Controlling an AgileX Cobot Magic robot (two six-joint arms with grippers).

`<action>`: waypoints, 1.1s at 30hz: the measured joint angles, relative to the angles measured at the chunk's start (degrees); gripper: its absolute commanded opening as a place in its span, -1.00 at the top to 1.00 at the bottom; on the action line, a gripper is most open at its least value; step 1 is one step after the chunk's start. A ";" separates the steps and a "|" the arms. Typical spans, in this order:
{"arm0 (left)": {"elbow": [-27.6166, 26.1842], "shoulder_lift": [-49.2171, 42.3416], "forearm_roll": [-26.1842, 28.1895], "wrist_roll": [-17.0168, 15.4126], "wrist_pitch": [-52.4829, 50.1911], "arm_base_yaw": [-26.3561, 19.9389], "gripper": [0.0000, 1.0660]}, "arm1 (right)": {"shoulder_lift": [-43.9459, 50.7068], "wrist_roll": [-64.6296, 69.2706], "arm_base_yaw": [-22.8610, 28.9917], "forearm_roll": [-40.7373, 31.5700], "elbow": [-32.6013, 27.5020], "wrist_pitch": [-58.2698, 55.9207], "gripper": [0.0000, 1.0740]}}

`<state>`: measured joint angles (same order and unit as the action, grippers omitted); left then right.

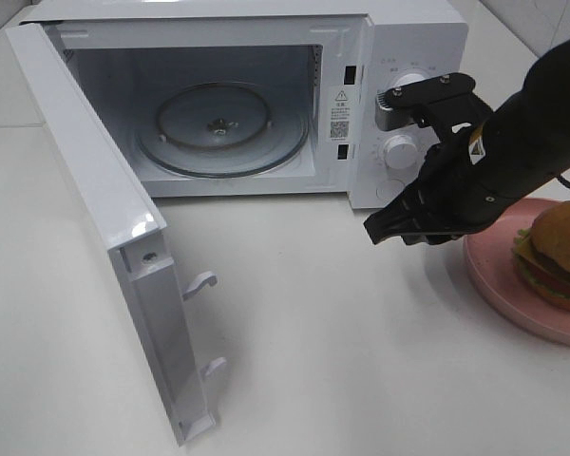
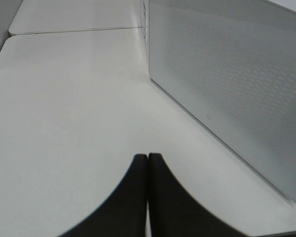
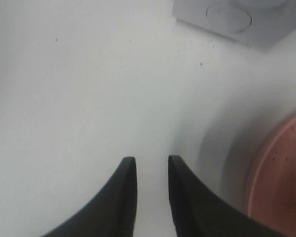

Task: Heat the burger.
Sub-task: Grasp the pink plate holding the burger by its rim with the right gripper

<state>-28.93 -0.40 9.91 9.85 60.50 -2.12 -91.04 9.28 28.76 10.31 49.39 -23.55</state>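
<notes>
On the pink plate [image 1: 495,275], the burger [image 1: 559,252] sits upright, bun up.

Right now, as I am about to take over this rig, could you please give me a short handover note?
Left gripper: shut, holding nothing, beside the open microwave door.
Right gripper: jaws apart, holding nothing, close beside the pink plate.
Burger: on that plate, to the right of the microwave, not gripped.
Done: the door is wide open.
To do: probably grasp the plate, set it on the glass turntable, shut the door, start the heating.
</notes>
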 measured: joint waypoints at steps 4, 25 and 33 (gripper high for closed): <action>0.00 0.00 0.00 0.00 0.00 0.00 1.00 | 0.00 0.00 0.00 -1.89 1.26 -4.58 0.36; 0.00 0.00 0.00 0.00 0.00 0.00 1.00 | -8.82 1.09 -0.52 0.63 5.90 -13.24 -0.35; 0.00 0.00 0.00 0.00 0.00 0.00 1.00 | -12.20 3.50 -5.61 2.35 6.59 -13.87 -0.35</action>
<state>-28.93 -0.40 9.91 9.85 60.50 -2.12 -103.25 12.78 23.15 12.66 55.98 -37.41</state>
